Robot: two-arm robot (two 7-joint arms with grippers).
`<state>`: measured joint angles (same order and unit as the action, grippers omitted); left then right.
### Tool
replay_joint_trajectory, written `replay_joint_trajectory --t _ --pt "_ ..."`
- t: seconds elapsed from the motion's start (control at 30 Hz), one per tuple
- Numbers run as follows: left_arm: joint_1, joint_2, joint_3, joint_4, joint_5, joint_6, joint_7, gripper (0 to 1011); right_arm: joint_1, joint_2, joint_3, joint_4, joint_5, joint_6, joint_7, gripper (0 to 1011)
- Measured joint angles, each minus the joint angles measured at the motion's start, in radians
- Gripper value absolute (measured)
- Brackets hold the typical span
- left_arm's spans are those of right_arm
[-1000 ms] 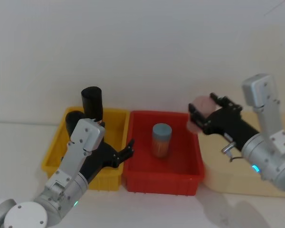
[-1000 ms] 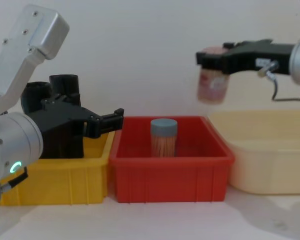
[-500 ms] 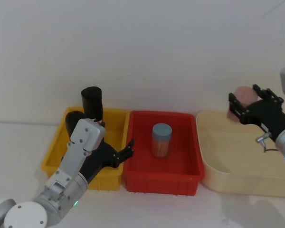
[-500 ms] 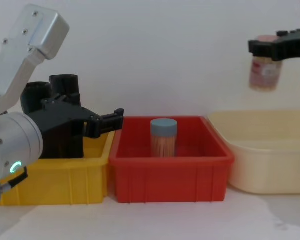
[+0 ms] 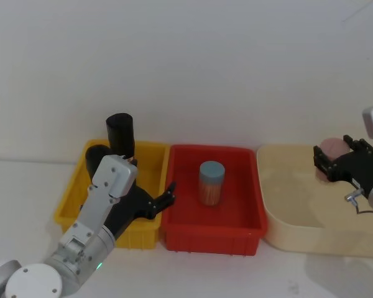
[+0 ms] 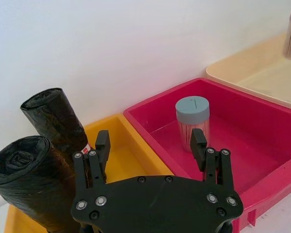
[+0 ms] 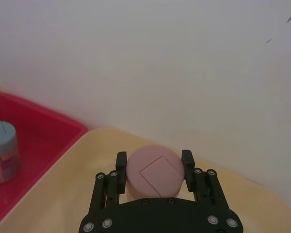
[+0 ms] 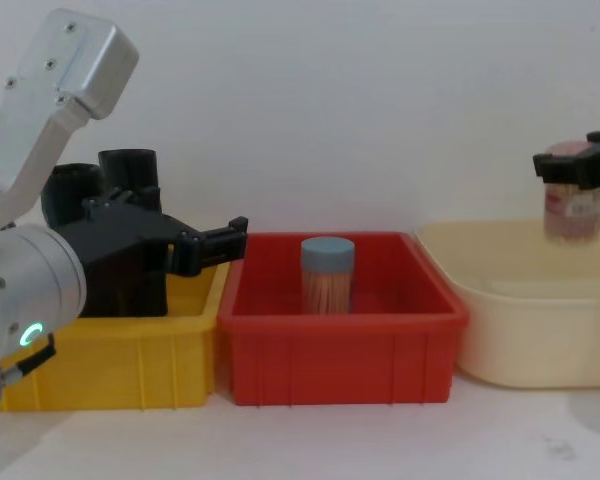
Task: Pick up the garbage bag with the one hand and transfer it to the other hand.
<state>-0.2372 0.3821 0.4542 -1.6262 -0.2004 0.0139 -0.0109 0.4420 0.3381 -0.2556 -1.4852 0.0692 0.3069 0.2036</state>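
Transfer underway: right gripper (image 7: 154, 155), fingers clenched on jar (image 8: 573, 210), has swung from red bin (image 5: 211, 239) over beige tub (image 5: 298, 239); left gripper (image 6: 151, 136), fingers released, hovers by seemingly untouched garbage bag (image 6: 34, 184).

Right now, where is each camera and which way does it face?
Head: high, facing forward and down on yellow bin, red bin, cream tub; left gripper lower left, right gripper far right.
Chest: low, facing across at the bins' sides; left gripper large at left.
Left wrist: behind the open left gripper, facing plain roll, stickered roll, blue jar.
Right wrist: behind the right gripper, shut on pink jar over the tub.
Shared: the blue jar shows in all four.
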Motion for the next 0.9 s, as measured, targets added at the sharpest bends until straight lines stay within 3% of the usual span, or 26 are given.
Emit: replay_joint_trajectory --t 0.13,0.27,0.5,0.9 --pt "0.0 0.0 0.0 0.0 0.0 0.0 0.0 1001 0.007 0.001 -0.005 0.024 -0.01 -0.002 0.004 699" --pt "0.0 0.0 0.0 0.0 0.0 0.0 0.0 1002 0.012 0.001 -0.009 0.041 -0.017 -0.005 0.008 845" --pt "0.0 0.0 0.0 0.0 0.0 0.0 0.0 1002 0.018 0.002 -0.014 0.06 -0.027 -0.009 0.011 996" --pt "-0.003 -0.001 -0.002 0.0 -0.004 0.0 -0.011 1001 0.022 0.002 -0.017 0.078 -0.034 -0.012 0.014 1000"
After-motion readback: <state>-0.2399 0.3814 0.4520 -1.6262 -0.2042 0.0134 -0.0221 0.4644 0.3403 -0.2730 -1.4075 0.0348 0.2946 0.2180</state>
